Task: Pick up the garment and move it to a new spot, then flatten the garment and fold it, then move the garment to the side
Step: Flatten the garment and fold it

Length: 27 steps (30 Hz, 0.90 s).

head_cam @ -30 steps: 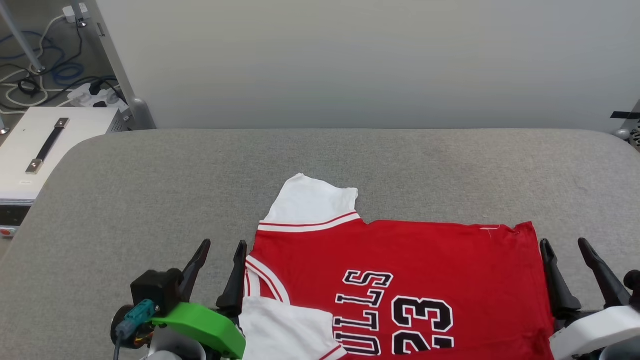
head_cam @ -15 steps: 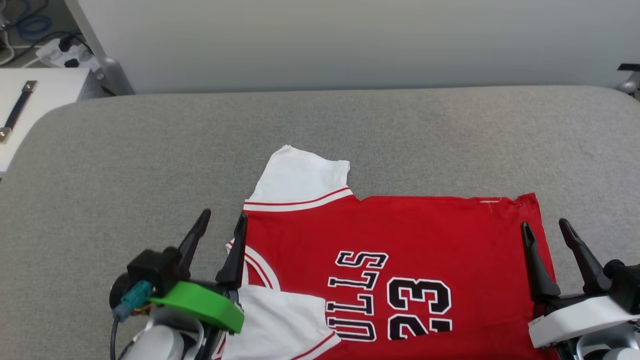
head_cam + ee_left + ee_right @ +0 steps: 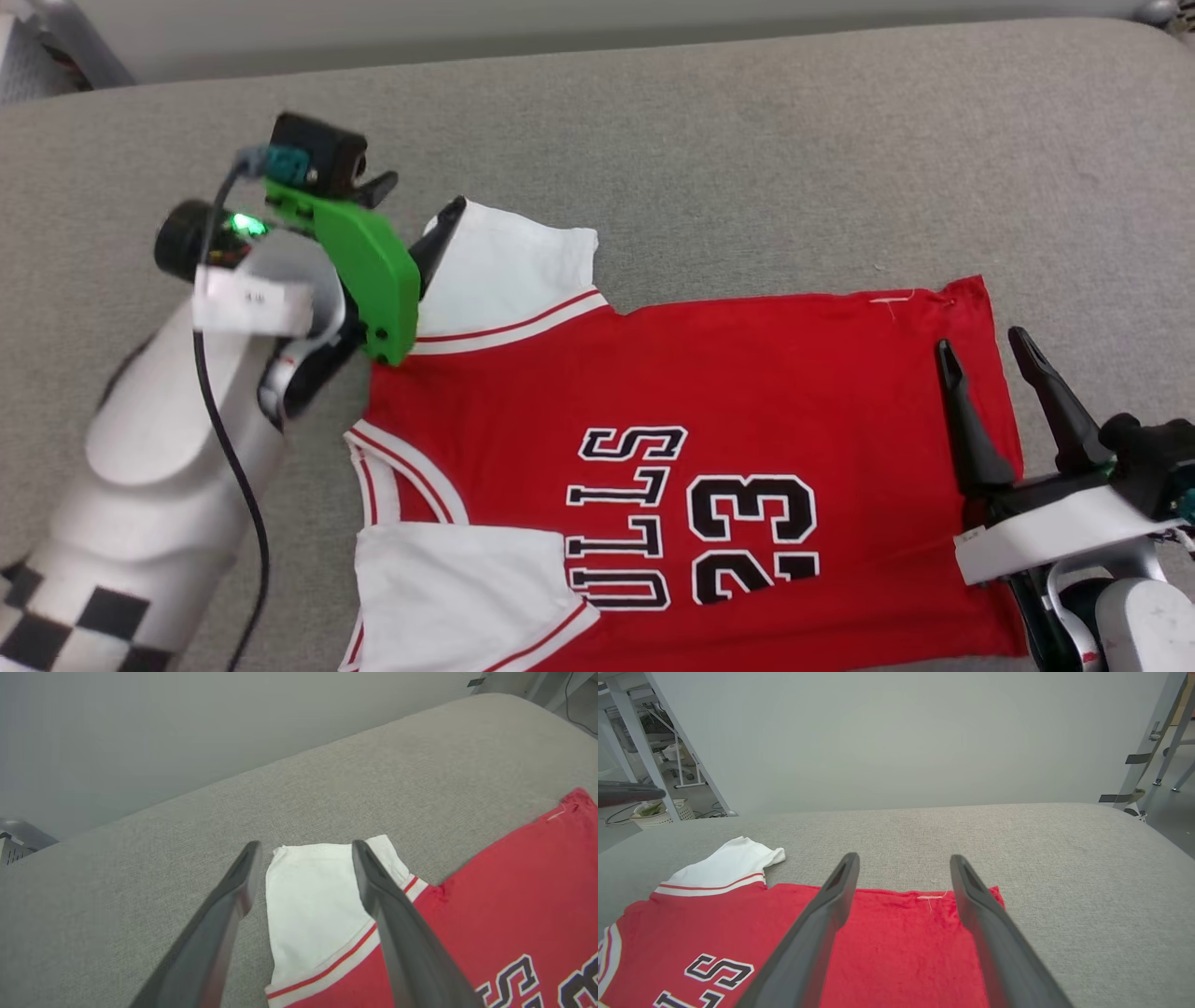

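**Both claws wide open over a flat jersey**

I note a grey fabric-covered desk with rounded corners. A plain pale wall backs it at 12 o'clock. Metal frame legs stand off the desk's 2 o'clock corner in the right wrist view.

The garment lies flat on the desk, print up, from centre toward 6 o'clock. Its neck is at 9 o'clock and its hem at 3 o'clock. The far sleeve points to 11 o'clock.

The left forearm rises from 8 o'clock. The left claw is spread wide and empty, with one finger over bare desk and the other over the far sleeve. I cannot tell whether it touches the cloth.

The right claw sits at 4 o'clock, pointing to 12. It is equally wide, holds nothing and straddles the hem edge.
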Tool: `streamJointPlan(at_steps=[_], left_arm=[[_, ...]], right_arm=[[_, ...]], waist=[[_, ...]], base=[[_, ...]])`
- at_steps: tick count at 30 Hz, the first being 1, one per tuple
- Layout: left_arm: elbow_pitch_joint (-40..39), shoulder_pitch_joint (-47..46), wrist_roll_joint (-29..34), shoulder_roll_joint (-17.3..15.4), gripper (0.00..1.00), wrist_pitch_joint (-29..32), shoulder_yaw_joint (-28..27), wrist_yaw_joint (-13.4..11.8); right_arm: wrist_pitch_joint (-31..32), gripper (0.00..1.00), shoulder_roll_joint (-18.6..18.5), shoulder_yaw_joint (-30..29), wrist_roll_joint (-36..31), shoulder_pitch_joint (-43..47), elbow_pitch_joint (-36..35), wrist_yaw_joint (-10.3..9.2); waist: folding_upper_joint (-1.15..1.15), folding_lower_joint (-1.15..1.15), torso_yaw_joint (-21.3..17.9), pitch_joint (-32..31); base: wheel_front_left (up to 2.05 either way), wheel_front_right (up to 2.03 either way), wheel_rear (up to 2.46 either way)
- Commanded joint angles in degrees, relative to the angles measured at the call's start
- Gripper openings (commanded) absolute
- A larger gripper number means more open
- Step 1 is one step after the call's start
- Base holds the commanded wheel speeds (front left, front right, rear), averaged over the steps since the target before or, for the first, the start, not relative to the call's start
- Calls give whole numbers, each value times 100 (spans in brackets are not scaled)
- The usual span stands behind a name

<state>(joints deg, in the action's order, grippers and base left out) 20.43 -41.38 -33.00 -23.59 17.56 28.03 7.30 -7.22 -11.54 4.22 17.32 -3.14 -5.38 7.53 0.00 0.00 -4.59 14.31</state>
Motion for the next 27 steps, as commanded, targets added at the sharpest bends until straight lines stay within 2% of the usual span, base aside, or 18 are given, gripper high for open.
streamJointPlan(at_steps=[1, 6, 12, 17, 27], left_arm=[[140, -335, -136, -103, 100, 337, 102, 16], [688, -1212, -602, -326, 100, 1600, 570, 17], [1292, -1723, -823, -551, 100, 2399, 947, 18], [1719, -1926, -768, -669, 100, 2395, 1135, 18], [2598, -2161, -490, -792, 100, 1931, 1360, 5]], right_arm=[[6, 100, 34, 40, 25, -144, -6, -4], [-134, 100, 128, 244, 73, -346, 148, -4], [-258, 100, 208, 439, 168, -527, 387, -4], [-359, 100, 238, 554, 206, -619, 521, -4], [-443, 100, 236, 673, 254, -737, 663, -4]], waist=[[0, 0, -364, 391], [0, 0, -623, 624], [0, 0, -880, 810], [0, 0, -1000, 923], [0, 0, -1100, 1054]], base=[[0, 0, 0], [0, 0, 0], [0, 0, 0], [0, 0, 0], [0, 0, 0]])
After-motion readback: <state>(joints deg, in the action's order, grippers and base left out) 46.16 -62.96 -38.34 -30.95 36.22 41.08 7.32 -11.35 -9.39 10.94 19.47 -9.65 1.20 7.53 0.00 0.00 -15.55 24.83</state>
